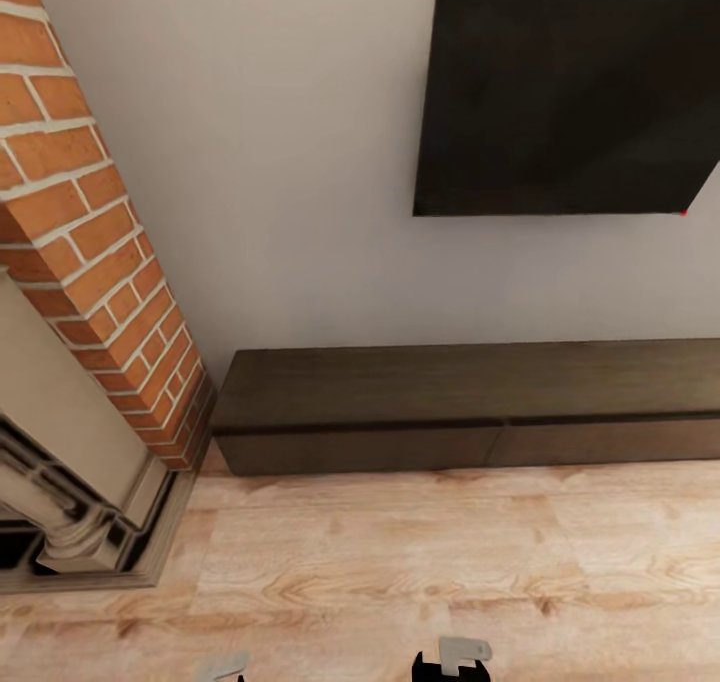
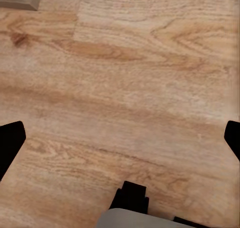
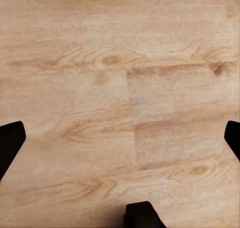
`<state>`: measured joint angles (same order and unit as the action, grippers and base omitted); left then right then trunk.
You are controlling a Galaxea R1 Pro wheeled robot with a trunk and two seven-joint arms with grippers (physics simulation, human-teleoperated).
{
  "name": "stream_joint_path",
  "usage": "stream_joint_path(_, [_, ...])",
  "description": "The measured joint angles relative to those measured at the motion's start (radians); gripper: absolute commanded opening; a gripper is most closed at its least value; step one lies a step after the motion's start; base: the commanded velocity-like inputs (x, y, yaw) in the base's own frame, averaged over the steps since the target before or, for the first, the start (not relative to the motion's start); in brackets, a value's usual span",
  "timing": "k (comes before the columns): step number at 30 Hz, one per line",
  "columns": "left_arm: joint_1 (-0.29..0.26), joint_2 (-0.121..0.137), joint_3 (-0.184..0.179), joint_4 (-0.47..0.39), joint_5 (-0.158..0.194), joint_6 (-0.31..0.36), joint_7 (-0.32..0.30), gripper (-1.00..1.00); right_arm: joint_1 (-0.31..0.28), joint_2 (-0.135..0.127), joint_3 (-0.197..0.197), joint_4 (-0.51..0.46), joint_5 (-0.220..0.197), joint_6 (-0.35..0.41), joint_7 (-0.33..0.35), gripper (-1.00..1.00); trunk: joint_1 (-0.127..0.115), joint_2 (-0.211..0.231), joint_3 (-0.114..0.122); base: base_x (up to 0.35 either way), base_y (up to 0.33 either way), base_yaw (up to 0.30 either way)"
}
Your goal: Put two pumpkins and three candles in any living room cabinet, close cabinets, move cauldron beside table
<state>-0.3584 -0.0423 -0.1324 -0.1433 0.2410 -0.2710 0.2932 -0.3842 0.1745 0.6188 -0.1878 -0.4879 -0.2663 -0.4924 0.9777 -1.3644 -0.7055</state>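
The cabinet (image 1: 470,407) stands against the pale wall (image 1: 300,162), resting on the wooden floor (image 1: 400,572). It is long, low and dark brown, with a flat top and two wide drawer fronts with no handles; both fronts sit flush with the body, so the drawers are closed. Its left end is near the base of the brick fireplace (image 1: 90,262), and its right end runs past the edge of the head view. A black flat screen (image 1: 565,97) hangs on the wall above the right half of the cabinet. At the fireplace's foot, a pale stone surround (image 1: 60,462) meets the floor.

The left tool (image 2: 120,138) points down at bare floorboards; its two dark fingertips (image 2: 10,143) sit at opposite edges of the left wrist view, spread wide apart with nothing between them. The right tool (image 3: 120,138) also faces the floor, fingers (image 3: 10,143) likewise wide apart and holding nothing. In the head view, grey and black parts of both arms (image 1: 455,657) show at the lower edge, well short of the cabinet.
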Motion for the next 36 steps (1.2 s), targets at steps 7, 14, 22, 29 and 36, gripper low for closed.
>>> stream_joint_path(7, [0.0,0.0,0.0,-0.001,-0.001,0.004,-0.001,1.0,0.0,0.0,-0.003,0.0,-0.005,0.0,0.0,1.0,0.0,0.0,0.0,0.191,-0.009,0.0])
stream_joint_path(14, [-0.003,-0.003,0.008,-0.042,0.0,0.133,0.0,1.0,0.0,-0.042,-0.129,-0.011,-0.079,0.004,0.082,1.0,0.001,0.0,0.0,0.015,0.0,0.0])
stream_joint_path(22, [-0.007,0.013,0.011,-0.639,0.019,0.827,-0.013,1.0,-0.018,-0.107,-0.277,-0.05,-0.117,0.095,0.216,1.0,0.001,0.0,0.0,0.0,0.0,0.0])
stream_joint_path(29, [-0.007,0.012,0.029,-0.953,0.086,1.128,-0.028,1.0,-0.02,-0.118,-0.438,-0.247,-0.136,0.099,0.236,1.0,0.001,0.0,0.0,0.0,0.0,0.0])
stream_joint_path(36, [-0.006,0.019,0.176,-0.999,0.242,1.242,-0.031,1.0,-0.026,-0.126,-0.632,-0.303,-0.165,0.173,0.48,1.0,0.016,-0.028,-0.012,0.0,0.0,0.0])
